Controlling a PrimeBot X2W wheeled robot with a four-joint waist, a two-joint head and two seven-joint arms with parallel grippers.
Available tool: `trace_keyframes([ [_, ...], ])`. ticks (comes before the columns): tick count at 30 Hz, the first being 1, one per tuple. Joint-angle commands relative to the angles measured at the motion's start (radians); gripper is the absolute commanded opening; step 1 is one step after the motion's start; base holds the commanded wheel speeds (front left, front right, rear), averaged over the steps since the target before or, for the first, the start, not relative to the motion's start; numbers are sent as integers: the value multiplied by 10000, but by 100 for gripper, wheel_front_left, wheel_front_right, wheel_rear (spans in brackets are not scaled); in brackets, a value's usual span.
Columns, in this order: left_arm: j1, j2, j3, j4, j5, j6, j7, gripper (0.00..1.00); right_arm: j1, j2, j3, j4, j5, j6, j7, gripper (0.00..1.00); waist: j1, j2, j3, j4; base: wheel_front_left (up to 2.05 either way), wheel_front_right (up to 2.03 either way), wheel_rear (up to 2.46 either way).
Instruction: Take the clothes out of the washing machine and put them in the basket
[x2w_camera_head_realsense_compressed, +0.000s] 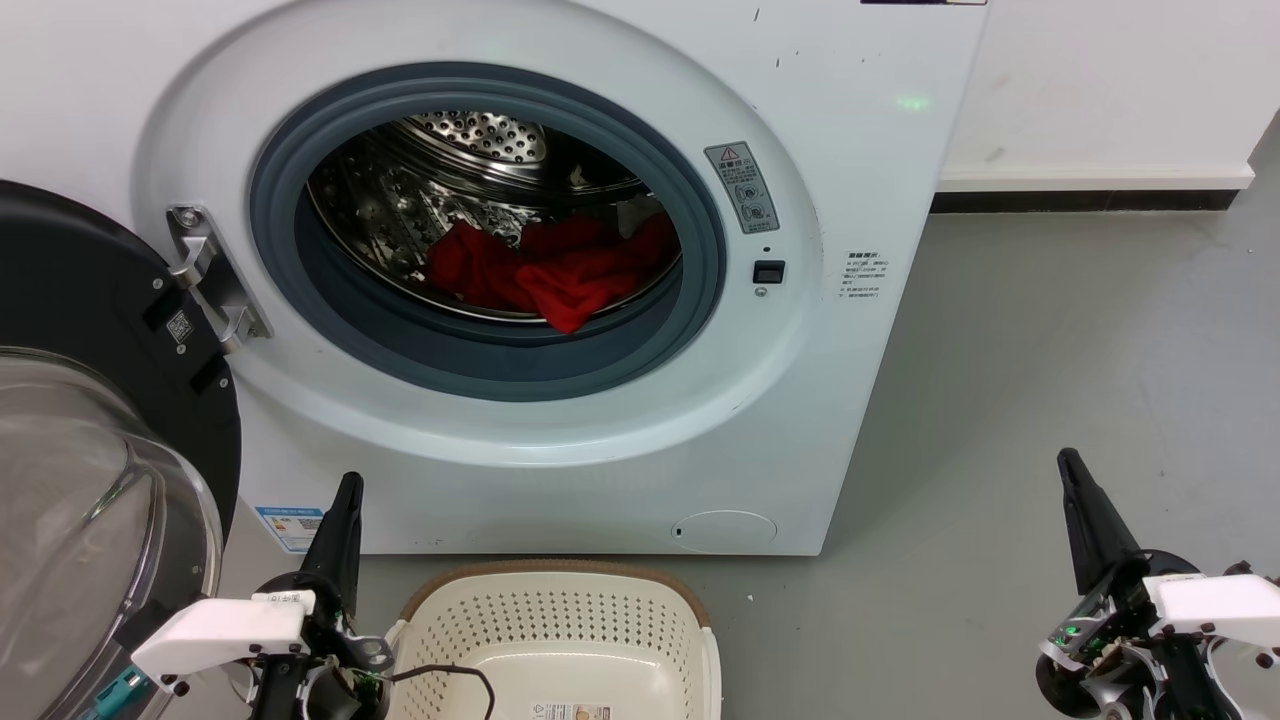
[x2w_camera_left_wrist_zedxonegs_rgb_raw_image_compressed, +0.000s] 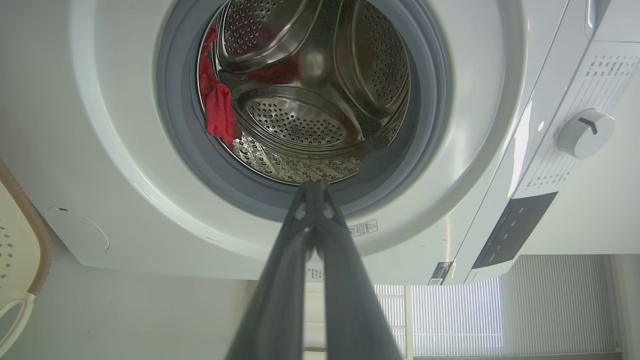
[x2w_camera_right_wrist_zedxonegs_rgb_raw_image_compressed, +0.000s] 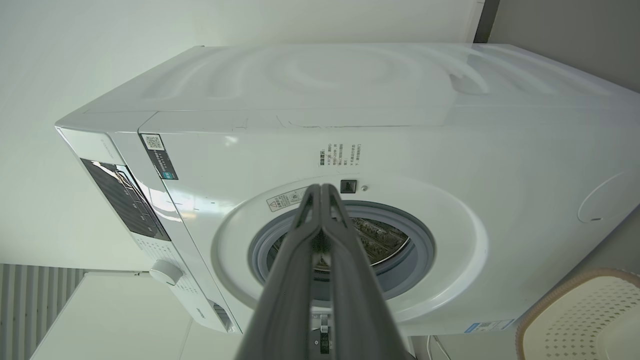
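Red clothes heaped in open washing machine drum; cream basket below.

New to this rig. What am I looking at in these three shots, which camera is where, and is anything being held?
A two-armed robot faces an open washing machine. The head camera looks down: red clothes lie in the drum, and an empty basket sits on the floor in front. The left gripper is at lower left, the right gripper at lower right. The other two shots come from wrist cameras looking along each arm's own dark fingers, which are pressed together. Nothing is held.
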Motion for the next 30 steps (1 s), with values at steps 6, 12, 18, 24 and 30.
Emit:
trace_keyframes([
  [6, -46, -18, 13, -2, 1, -21, 14, 0, -125, 35, 5, 11, -42, -3, 5, 0, 0, 0, 0, 0, 0, 0, 0],
  [12, -46, -18, 13, -2, 1, -21, 14, 0, -125, 35, 5, 11, -42, -3, 5, 0, 0, 0, 0, 0, 0, 0, 0],
  [18, -46, -18, 13, -2, 1, -21, 14, 0, -125, 35, 5, 11, -42, -3, 5, 0, 0, 0, 0, 0, 0, 0, 0],
  [24, -1, 0, -2, -1, 1, 0, -1, 100, 0, 0, 0, -2, 0, 0, -2, 100, 1, 0, 0, 0, 0, 0, 0],
  [30, -119, -1, -497, -20, 174, 2, -428, 100, 143, -3, 202, -303, -228, 0, -421, 100, 0, 0, 14, -7, 0, 0, 0],
])
